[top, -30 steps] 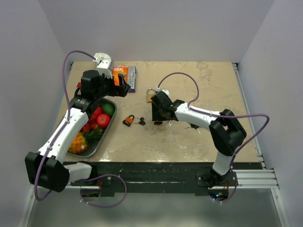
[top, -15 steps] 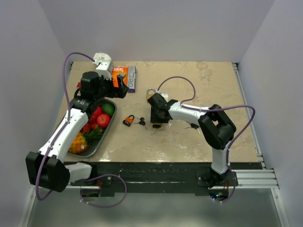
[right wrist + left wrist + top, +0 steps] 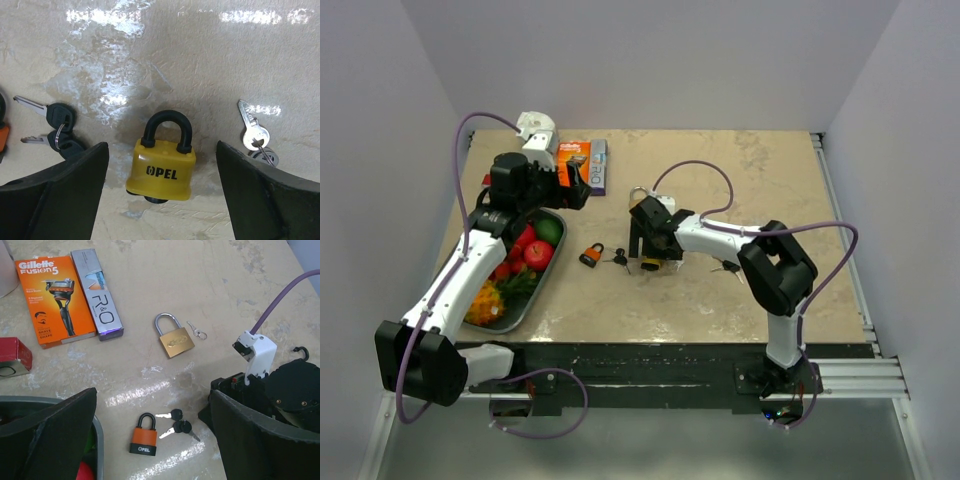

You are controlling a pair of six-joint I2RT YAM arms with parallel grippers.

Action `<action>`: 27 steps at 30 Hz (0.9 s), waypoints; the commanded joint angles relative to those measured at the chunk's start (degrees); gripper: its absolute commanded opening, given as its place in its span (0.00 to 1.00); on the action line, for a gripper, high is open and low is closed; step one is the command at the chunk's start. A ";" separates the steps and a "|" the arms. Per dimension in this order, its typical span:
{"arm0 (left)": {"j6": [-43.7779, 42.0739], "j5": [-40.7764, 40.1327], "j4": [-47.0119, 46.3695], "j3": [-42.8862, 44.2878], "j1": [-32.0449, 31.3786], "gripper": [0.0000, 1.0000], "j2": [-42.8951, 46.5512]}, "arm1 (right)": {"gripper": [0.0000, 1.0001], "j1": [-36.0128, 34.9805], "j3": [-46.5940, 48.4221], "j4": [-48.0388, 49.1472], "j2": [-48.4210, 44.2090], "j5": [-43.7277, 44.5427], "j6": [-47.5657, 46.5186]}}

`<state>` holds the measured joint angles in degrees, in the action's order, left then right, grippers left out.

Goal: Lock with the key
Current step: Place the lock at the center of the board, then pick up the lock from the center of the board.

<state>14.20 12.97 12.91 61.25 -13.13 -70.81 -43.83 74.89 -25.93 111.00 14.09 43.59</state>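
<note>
A yellow OPEL padlock point(image 3: 161, 167) with a black shackle lies flat on the table, shackle shut. My right gripper point(image 3: 162, 172) is open and straddles it, one finger on each side, not touching. In the top view the right gripper point(image 3: 647, 248) is low over this padlock point(image 3: 649, 266). A black-headed key pair point(image 3: 59, 134) lies to its left and a silver key point(image 3: 254, 134) to its right. My left gripper point(image 3: 152, 415) is open and empty, held high over the back left point(image 3: 575, 185).
An orange OPEL padlock point(image 3: 143, 436) and black keys point(image 3: 178, 423) lie mid-table. A brass padlock point(image 3: 175, 340) with small keys point(image 3: 196, 330) lies behind. Gillette box point(image 3: 55, 300) and R&O box point(image 3: 97, 300) are at the back. A fruit tray point(image 3: 525, 312) stands at the left.
My right gripper has shifted a little to the left over the yellow padlock and its elbow has folded in. The left arm has barely moved.
</note>
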 commanded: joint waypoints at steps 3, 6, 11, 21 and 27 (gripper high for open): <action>-1.80 3.72 -2.36 1.32 0.47 0.99 0.76 | 0.92 0.33 3.50 1.58 -5.70 2.52 -7.10; -5.66 8.37 -2.62 2.28 0.47 0.99 0.15 | 0.96 2.78 3.16 5.18 -11.14 -1.05 -15.53; -15.50 21.71 -3.15 3.17 0.47 0.99 -1.96 | 0.99 14.19 -2.90 11.61 -25.44 -24.14 -36.87; -28.86 33.95 4.05 8.78 0.38 0.99 -10.22 | 0.98 41.25 1.04 -27.13 -27.17 -48.36 -92.60; -36.24 39.58 9.67 11.43 0.38 0.99 -12.86 | 0.93 45.22 4.21 -40.86 -19.34 -41.53 -113.81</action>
<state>-13.43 45.67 18.98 69.30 -13.08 -82.94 -0.30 76.51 -54.48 88.68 -29.39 -50.61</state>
